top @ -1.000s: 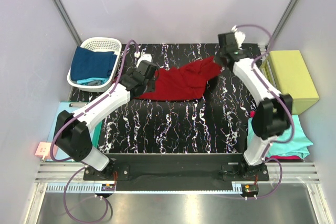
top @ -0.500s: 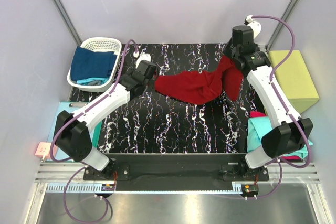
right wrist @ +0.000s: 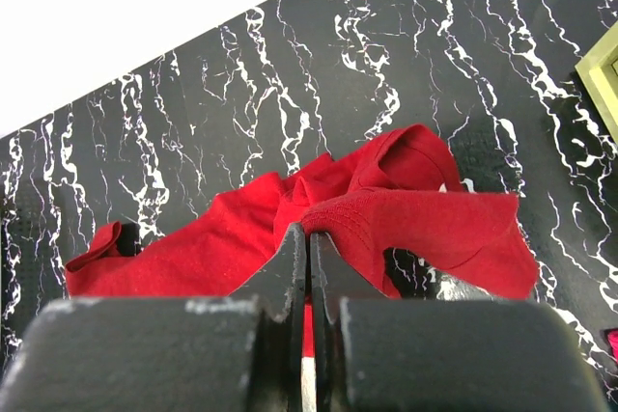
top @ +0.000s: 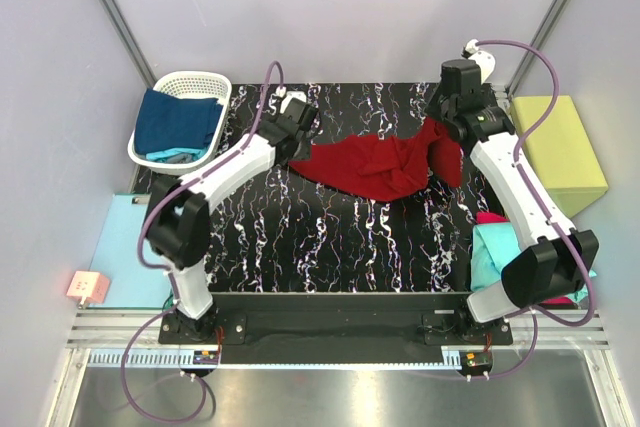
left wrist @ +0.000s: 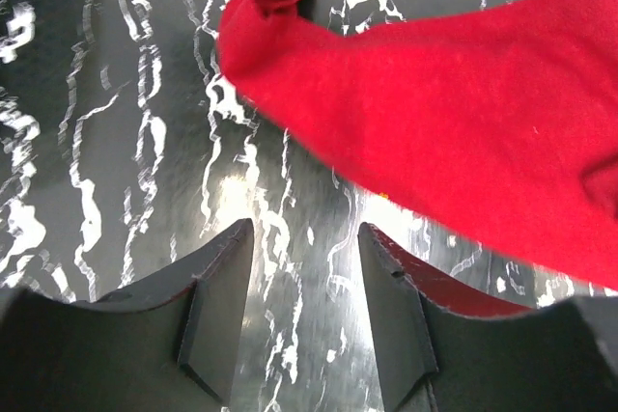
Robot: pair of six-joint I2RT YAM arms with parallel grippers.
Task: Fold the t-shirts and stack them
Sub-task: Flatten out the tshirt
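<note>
A dark red t-shirt [top: 375, 164] lies crumpled across the far middle of the black marbled table [top: 330, 237]. My right gripper [right wrist: 307, 231] is shut on a fold of its right edge, lifting that end [top: 440, 142] a little off the table. At the shirt's left end my left gripper [left wrist: 304, 229] hovers open over bare marble with nothing between its fingers. The red t-shirt [left wrist: 454, 132] lies just ahead and to the right of it. A navy blue t-shirt [top: 175, 122] fills the basket. Teal [top: 497, 247] and magenta [top: 555, 299] t-shirts lie at the right edge.
A white laundry basket [top: 215, 80] stands at the back left. A yellow-green box [top: 555, 147] sits at the back right, beside my right arm. A pale-blue sheet [top: 120, 247] and a small pink object [top: 85, 287] lie left of the table.
My right gripper has dragged the red t-shirt's end to the right and stretched the shirt out. My left arm has swung inward, its gripper following the shirt's left end toward the back right.
</note>
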